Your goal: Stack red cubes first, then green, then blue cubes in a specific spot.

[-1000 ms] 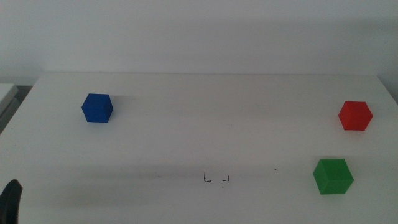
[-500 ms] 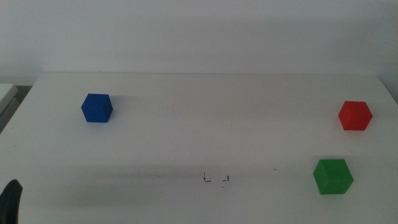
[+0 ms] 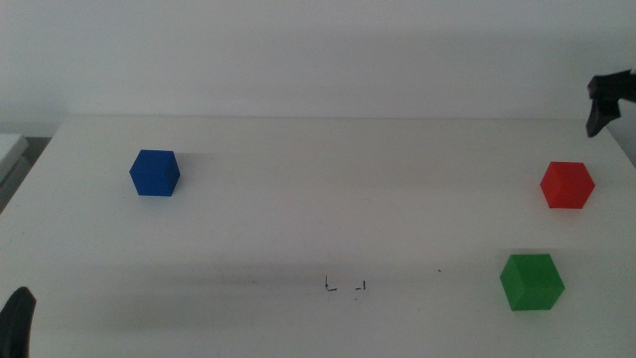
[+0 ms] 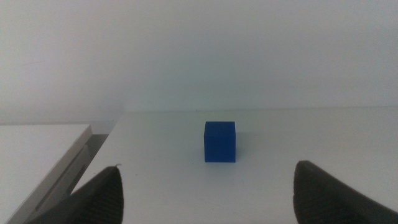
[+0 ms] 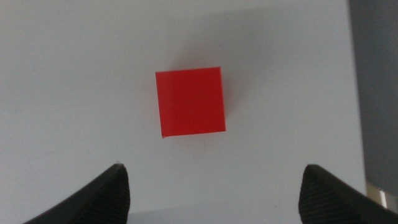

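Observation:
On the white table, the red cube (image 3: pixel 567 185) sits at the far right, and the green cube (image 3: pixel 532 281) lies nearer the front on the same side. The blue cube (image 3: pixel 155 172) rests at the left. My right gripper (image 3: pixel 608 99) hangs high above the red cube at the picture's right edge. Seen from the right wrist, my right gripper (image 5: pixel 214 180) is open and looks straight down on the red cube (image 5: pixel 190 101), well clear of it. My left gripper (image 4: pixel 206 171) waits open at the table's front left corner (image 3: pixel 15 318), facing the blue cube (image 4: pixel 220 141) from a distance.
Small black corner marks (image 3: pixel 346 286) are drawn on the table near the front middle. The table's right edge (image 5: pixel 351 93) runs close beside the red cube. A pale shelf edge (image 4: pixel 50 168) lies off the table's left side.
My right gripper has come into the middle view at the upper right, above the red cube. The cubes and the left gripper have not moved.

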You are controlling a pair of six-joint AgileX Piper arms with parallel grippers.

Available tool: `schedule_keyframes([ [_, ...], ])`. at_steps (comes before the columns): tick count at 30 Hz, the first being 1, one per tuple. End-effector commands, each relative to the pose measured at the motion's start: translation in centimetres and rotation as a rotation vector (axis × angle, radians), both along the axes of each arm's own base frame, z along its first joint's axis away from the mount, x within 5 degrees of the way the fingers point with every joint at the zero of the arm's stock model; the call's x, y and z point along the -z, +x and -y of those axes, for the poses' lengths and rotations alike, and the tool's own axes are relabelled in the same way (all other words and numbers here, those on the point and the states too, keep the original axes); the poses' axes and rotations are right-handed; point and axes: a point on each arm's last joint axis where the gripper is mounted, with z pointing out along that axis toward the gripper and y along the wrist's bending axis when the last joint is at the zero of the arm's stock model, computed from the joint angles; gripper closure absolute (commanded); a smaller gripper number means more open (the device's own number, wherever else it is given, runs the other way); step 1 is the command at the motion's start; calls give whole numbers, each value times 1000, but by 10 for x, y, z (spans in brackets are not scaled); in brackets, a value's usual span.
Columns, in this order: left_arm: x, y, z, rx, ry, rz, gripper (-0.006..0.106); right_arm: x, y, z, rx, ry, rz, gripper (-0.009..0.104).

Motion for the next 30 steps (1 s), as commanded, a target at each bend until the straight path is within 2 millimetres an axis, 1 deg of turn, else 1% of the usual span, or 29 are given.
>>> schedule_keyframes([
  [1,0,0,0,0,-8,8,7,9,4,0,-1,2,-19,4],
  [6,0,0,0,0,-8,8,7,26,11,-13,-35,-2,-58,4],
  [9,0,0,0,0,-8,8,7,34,14,-16,-50,-24,-80,4],
  [14,0,0,0,0,-8,8,7,47,18,-14,-53,-42,-110,4],
  [20,0,0,0,0,-8,8,7,63,29,-13,-58,-57,-76,4],
  [30,0,0,0,0,-8,8,7,83,41,-12,-62,-60,-33,4],
])
